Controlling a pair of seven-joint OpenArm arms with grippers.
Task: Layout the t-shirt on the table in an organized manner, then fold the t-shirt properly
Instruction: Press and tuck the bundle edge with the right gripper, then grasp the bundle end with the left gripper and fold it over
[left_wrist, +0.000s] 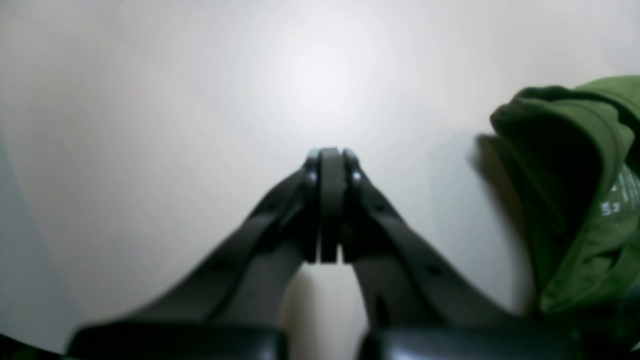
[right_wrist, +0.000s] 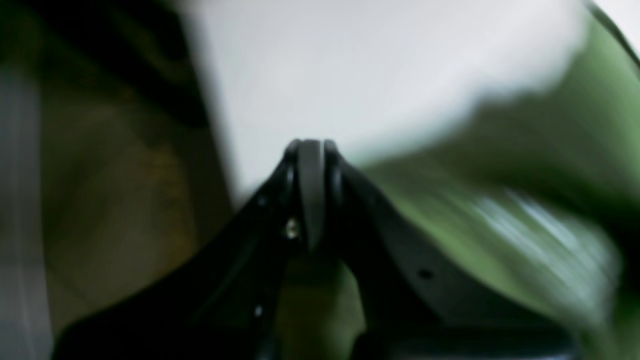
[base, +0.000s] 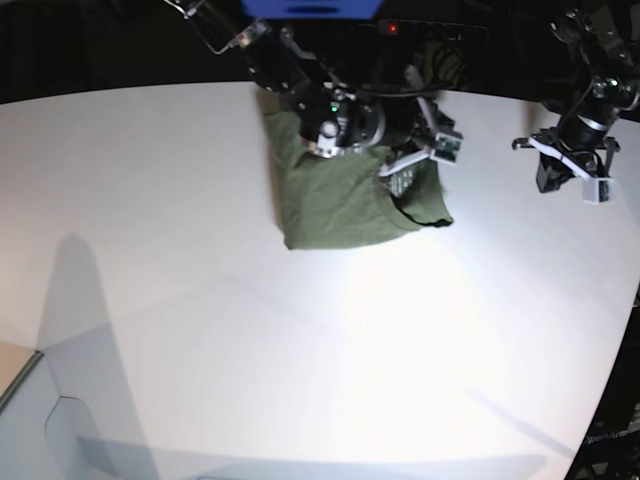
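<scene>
bright overhead light, blurred wrist views

lit hard from above, with glare washing out the table centre in base view and a hot spot in left wrist view. long grey shadows lower left. smeared by motion blur in right wrist view, the t-shirt reduced to green streaks. soft focus and bowed edges throughout.

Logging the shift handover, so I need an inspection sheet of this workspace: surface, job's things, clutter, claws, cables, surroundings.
Surface: large smooth white table, bare across the near half.
Job's things: olive-green cotton t-shirt loosely bunched and twisted at the far side, collar facing the left arm.
Clutter: nothing seen.
Claws: left claw shut, empty, above bare table beside the shirt; right claw shut, over the shirt, view blurred.
Cables: wiring along the right arm.
Surroundings: dark background behind the table.
</scene>
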